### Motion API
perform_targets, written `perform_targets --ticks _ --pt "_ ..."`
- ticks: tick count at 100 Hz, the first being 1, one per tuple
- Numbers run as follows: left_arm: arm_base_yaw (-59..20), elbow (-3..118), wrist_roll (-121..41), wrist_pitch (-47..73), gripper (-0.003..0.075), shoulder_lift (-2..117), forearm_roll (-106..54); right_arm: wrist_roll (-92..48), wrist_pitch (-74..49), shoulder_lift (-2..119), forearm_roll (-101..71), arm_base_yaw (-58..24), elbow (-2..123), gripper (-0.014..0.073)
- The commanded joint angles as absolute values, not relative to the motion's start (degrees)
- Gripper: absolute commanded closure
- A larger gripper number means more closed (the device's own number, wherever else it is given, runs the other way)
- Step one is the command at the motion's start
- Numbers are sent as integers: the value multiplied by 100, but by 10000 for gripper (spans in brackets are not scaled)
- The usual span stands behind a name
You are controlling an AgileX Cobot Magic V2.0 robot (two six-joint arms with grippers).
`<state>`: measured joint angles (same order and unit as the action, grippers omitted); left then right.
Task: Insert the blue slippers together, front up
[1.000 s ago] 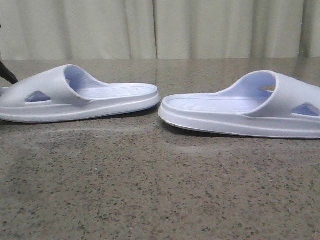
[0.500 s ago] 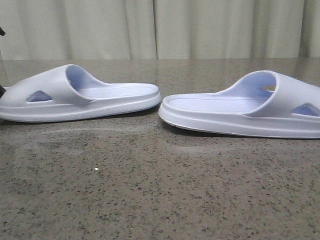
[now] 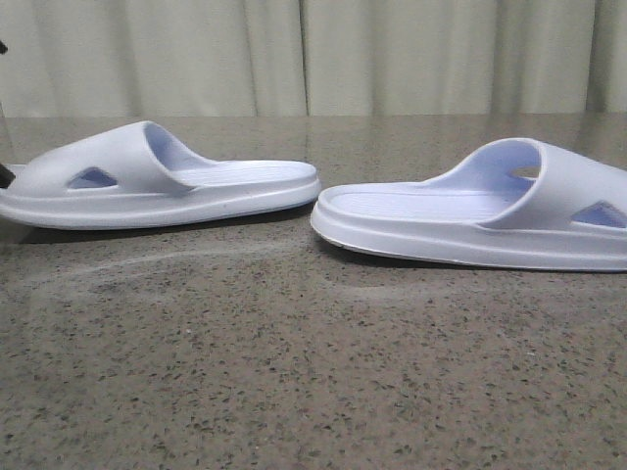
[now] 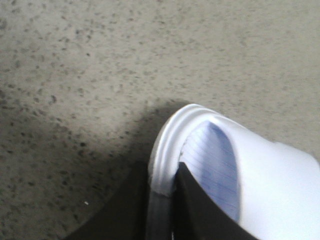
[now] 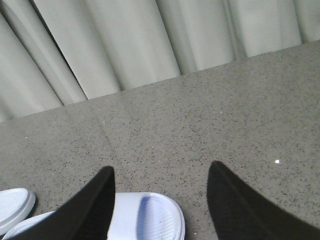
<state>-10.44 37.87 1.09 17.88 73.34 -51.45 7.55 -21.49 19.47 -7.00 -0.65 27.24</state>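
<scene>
Two pale blue slippers lie end to end on the speckled table, heels facing each other. The left slipper [image 3: 157, 186] has its strap at the left. The right slipper [image 3: 480, 220] has its strap at the right. My left gripper [image 4: 162, 195] is shut on the left slipper's toe rim [image 4: 165, 150], one finger outside and one on the ribbed footbed. Only a dark tip of it [image 3: 5, 175] shows at the front view's left edge. My right gripper [image 5: 162, 167] is open above the right slipper's toe end [image 5: 145, 217], touching nothing. It is out of the front view.
A pleated pale curtain [image 3: 313, 54] hangs behind the table's far edge. The speckled grey-brown tabletop [image 3: 294, 372] stretches in front of both slippers. In the right wrist view the end of the other slipper [image 5: 12, 205] shows at the lower left.
The left slipper has shifted a little to the right and turned slightly, and its toe end has come up a bit. The right slipper has not moved.
</scene>
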Motion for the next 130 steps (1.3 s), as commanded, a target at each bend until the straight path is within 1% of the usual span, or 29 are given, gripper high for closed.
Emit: perform_targets --ticks 1,41,64,107,130 --pt "-1110 3892 133 1708 704 6888 -5278 738 -1657 2043 -706 -25 2933 243" --pt "-1110 3892 133 1684 704 5373 -5758 738 -1657 2091 -706 -25 2909 242" --pt "-1110 3892 133 1713 704 4797 -5919 738 -1698 2701 -740 -25 2691 242" --pt "-1110 3892 133 2008 704 4667 -5940 761 -1264 4443 -1977 -25 2691 242" --pt "-1110 3892 133 2053 704 4667 -5940 761 -1227 5113 -2428 -25 2691 242"
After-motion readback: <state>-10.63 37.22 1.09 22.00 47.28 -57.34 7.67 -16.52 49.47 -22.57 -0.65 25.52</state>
